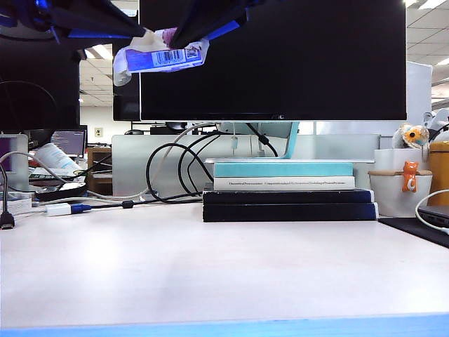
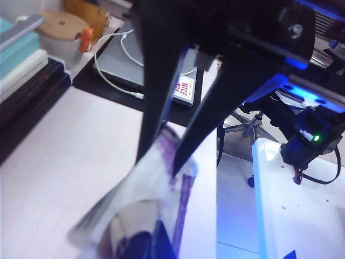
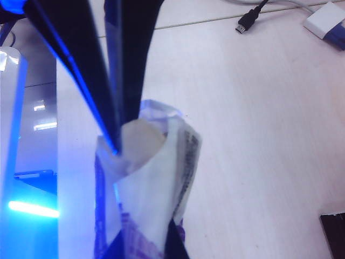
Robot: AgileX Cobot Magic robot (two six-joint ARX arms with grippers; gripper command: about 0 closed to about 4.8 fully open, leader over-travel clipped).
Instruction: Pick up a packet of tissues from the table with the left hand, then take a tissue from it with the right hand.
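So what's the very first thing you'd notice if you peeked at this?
Up at the top left of the exterior view, the packet of tissues hangs high above the table, pinched between two black grippers. The left gripper comes in from the left and the right gripper from the right, both shut on it. Below, a stack of books sits in front of a big dark monitor.
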